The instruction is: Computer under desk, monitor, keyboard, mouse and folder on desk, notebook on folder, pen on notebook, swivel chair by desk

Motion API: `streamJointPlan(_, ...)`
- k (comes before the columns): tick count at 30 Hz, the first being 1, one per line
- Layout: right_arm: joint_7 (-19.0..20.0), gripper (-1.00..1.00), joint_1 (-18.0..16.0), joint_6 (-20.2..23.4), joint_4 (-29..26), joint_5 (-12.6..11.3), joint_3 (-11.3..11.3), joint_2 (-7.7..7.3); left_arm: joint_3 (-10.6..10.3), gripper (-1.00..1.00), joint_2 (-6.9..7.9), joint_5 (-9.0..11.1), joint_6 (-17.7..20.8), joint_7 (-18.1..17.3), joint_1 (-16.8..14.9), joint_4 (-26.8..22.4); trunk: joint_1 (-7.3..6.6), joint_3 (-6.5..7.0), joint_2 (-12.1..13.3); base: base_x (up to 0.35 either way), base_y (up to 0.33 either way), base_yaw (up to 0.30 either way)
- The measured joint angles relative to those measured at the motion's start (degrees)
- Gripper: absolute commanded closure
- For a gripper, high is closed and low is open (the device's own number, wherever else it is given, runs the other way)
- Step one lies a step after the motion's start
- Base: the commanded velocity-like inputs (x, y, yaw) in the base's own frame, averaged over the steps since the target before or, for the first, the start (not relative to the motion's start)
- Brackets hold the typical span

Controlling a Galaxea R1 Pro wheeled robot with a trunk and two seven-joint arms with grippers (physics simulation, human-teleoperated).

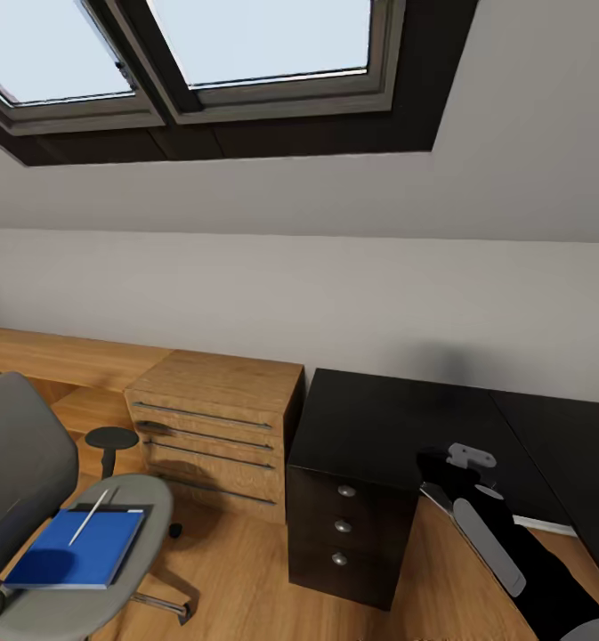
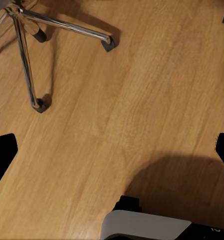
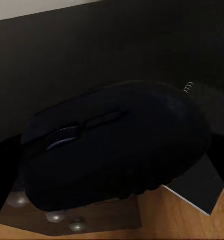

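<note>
Mouse [image 3: 114,150] pinched by right gripper [image 3: 112,165] above desk [image 1: 379,418] | left gripper spread | risk: slipping out, dropped off edge

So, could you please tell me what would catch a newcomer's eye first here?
Probably the blue folder on the grey chair at lower left, a pen lying on top. Next, the black mouse held in the right pincer above the dark desk.
</note>
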Motion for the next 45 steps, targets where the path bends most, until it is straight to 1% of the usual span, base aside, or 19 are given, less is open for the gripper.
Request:
streamJointPlan(3, 0.4, 1.00, 0.0, 0.1, 0.0, 1.4, 0.1, -1.57, 0.0, -1.00, 0.00, 0.0, 0.0, 0.0, 0.0, 0.0, 0.00, 0.12, 0.0, -0.006, 0.000, -0.265)
streamJointPlan(4, 0.7, 1.00, 0.0, 0.2, 0.0, 2.2, 0.2, -2.24, 0.0, -1.00, 0.02, 0.0, 0.0, 0.0, 0.0, 0.0, 0.00, 0.16, 0.0, -0.003, 0.000, -0.268)
streamJointPlan(5, 0.9, 1.00, 0.0, 0.3, 0.0, 2.6, 0.2, -2.58, 0.0, -1.00, 0.03, 0.0, 0.0, 0.0, 0.0, 0.0, 0.00, 0.20, 0.0, -0.002, 0.000, -0.270)
streamJointPlan(7, 1.8, 1.00, 0.0, 1.3, 0.0, 4.6, 0.2, -4.03, 0.0, -1.00, 0.06, 0.0, 0.0, 0.0, 0.0, 0.0, 0.00, 0.27, 0.0, -0.001, 0.000, -0.271)
streamJointPlan(8, 2.3, 1.00, 0.0, 1.6, 0.0, 5.0, 0.2, -4.42, 0.0, -1.00, 0.07, 0.0, 0.0, 0.0, 0.0, 0.0, 0.00, 0.30, 0.0, -0.001, 0.000, -0.272)
streamJointPlan(9, 3.5, 1.00, 0.0, 2.2, 0.1, 5.8, 0.2, -5.14, 0.0, -1.00, 0.08, 0.0, 0.0, 0.0, 0.0, 0.0, 0.00, 0.34, 0.0, -0.001, 0.000, -0.272)
streamJointPlan(10, 4.2, 1.00, 0.0, 2.4, 0.1, 6.1, 0.2, -5.50, 0.0, -1.00, 0.08, 0.0, 0.0, 0.0, 0.0, 0.0, 0.00, 0.37, 0.0, 0.000, 0.000, -0.272)
streamJointPlan(12, 8.1, 1.00, 0.0, 3.3, 0.5, 6.9, 0.1, -6.99, 0.0, -1.00, 0.08, 0.0, 0.0, 0.0, 0.0, 0.1, 0.00, 0.44, 0.0, 0.000, 0.000, -0.273)
streamJointPlan(17, 15.3, 1.00, 0.0, 4.8, 3.0, 7.7, -0.1, -9.61, 0.0, -1.00, 0.14, 0.0, 0.0, 0.0, 0.0, 0.1, 0.00, 0.62, 0.0, 0.000, 0.000, -0.273)
streamJointPlan(20, 16.8, 1.00, 0.0, 5.4, 3.8, 8.4, -0.1, -10.84, 0.0, -1.00, 0.16, 0.0, -0.1, 0.0, 0.0, 0.1, 0.00, 0.72, 0.0, 0.000, 0.000, -0.273)
streamJointPlan(22, 18.1, 1.00, 0.0, 5.7, 4.6, 9.4, -0.1, -11.99, 0.1, -1.00, 0.17, 0.0, -0.1, 0.0, 0.0, 0.0, 0.00, 0.79, 0.0, 0.000, 0.000, -0.273)
streamJointPlan(23, 19.6, 1.00, 0.0, 5.9, 5.3, 10.3, -0.1, -12.60, 0.1, -1.00, 0.17, 0.0, -0.1, 0.0, 0.0, 0.1, 0.00, 0.83, 0.0, 0.000, 0.000, -0.273)
streamJointPlan(24, 20.8, 1.00, 0.0, 5.9, 5.8, 10.9, -0.1, -12.88, 0.1, -1.00, 0.17, 0.0, -0.1, 0.0, 0.0, 0.1, 0.00, 0.86, 0.0, 0.000, 0.000, -0.273)
streamJointPlan(25, 22.9, 1.00, -0.1, 5.9, 7.8, 12.5, -0.2, -13.41, 0.1, -1.00, 0.17, -0.1, -0.1, 0.0, 0.0, 0.1, 0.00, 0.89, 0.0, 0.000, 0.000, -0.273)
streamJointPlan(28, 24.0, 1.00, -0.1, 6.1, 9.9, 13.8, -0.4, -13.85, 0.1, -1.00, 0.18, -0.1, -0.9, 0.0, 0.0, 0.1, 0.00, 1.00, 0.0, 0.000, 0.000, -0.273)
streamJointPlan(29, 24.1, 1.00, -0.1, 6.9, 10.3, 14.0, -0.4, -13.92, 0.0, -1.00, 0.12, -0.1, -1.3, 0.0, 0.0, 0.1, 0.00, 1.03, 0.0, 0.000, 0.000, -0.273)
streamJointPlan(31, 24.1, 1.00, -0.2, 7.4, 10.4, 14.1, -0.4, -13.94, 0.0, -1.00, 0.11, -0.1, -1.4, 0.0, 0.0, 0.1, 0.00, 1.10, 0.0, 0.000, 0.000, -0.273)
streamJointPlan(37, 24.0, 1.00, -0.2, 7.7, 10.4, 15.4, -0.5, -13.96, 0.0, -1.00, 0.09, -0.1, -1.5, 0.0, 0.0, 0.1, 0.00, 1.31, 0.0, 0.000, 0.000, -0.273)
streamJointPlan(45, 23.8, 1.00, -0.1, 7.7, 10.6, 15.7, -0.5, -13.96, 0.0, -1.00, 0.09, -0.1, -1.5, 0.0, 0.0, 0.1, 0.00, 1.59, 0.0, 0.000, 0.000, -0.273)
